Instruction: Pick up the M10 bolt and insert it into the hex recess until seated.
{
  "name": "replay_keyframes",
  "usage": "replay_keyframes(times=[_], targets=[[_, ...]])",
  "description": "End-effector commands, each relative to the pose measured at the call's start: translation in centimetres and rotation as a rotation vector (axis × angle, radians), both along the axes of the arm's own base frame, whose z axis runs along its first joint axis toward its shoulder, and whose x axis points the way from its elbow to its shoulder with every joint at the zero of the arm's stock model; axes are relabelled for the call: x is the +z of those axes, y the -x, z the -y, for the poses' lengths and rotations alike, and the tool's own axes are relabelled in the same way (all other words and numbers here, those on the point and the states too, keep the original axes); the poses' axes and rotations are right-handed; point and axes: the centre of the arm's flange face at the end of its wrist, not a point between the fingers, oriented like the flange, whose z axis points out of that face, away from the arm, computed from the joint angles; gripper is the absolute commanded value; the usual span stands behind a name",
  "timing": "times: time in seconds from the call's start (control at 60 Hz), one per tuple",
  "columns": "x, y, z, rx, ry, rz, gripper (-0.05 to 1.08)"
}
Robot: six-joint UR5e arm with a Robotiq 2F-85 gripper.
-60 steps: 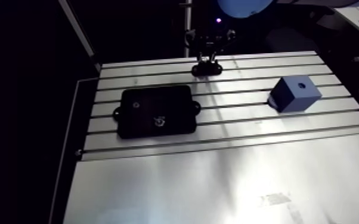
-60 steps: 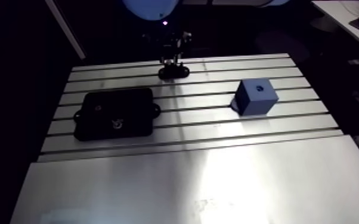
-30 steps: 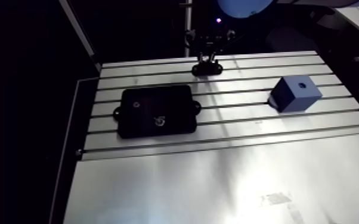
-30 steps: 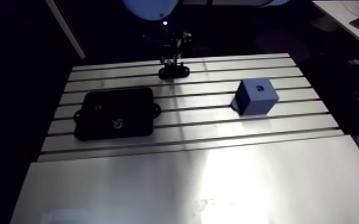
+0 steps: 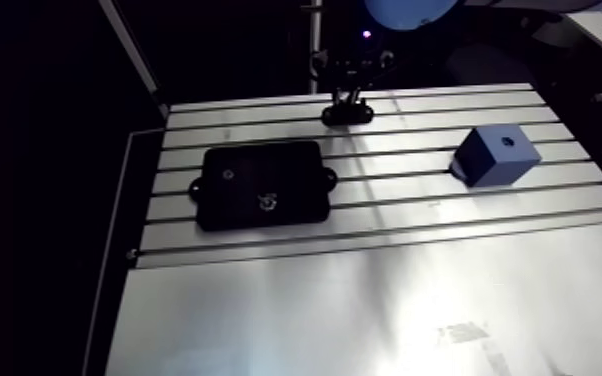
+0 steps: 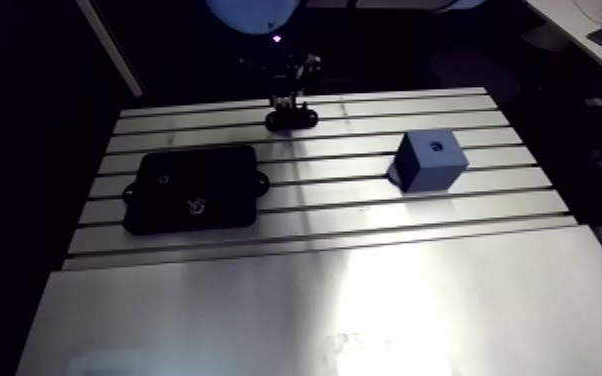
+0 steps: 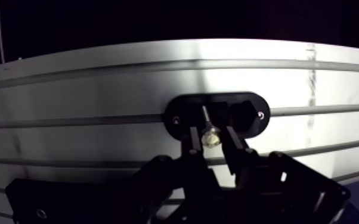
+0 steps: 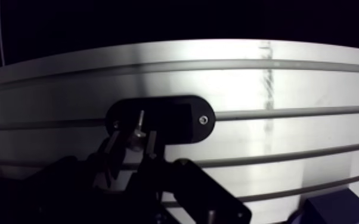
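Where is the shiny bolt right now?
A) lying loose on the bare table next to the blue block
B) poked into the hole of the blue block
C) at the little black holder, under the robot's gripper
C: the wrist view shows the bolt at the small black holder, directly below the gripper.

No legible txt, labels or nos. anywhere on table (image 5: 365, 300).

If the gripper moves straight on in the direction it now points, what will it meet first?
Probably the bolt, standing in the black oval holder just ahead of the gripper; then the holder itself. Depth is unclear.
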Motion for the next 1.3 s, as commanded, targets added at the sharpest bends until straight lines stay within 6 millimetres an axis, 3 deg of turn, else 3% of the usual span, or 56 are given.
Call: replay_keyframes(times=[0.017, 0.867, 1.3], targets=[[-0.1, 0.0, 0.0, -0.001, 0.000, 0.002, 0.67], [0.0, 0.1, 0.0, -0.001, 0.000, -0.001, 0.77], [1.8, 0.6, 0.0, 0.001, 0.006, -0.036, 0.79]])
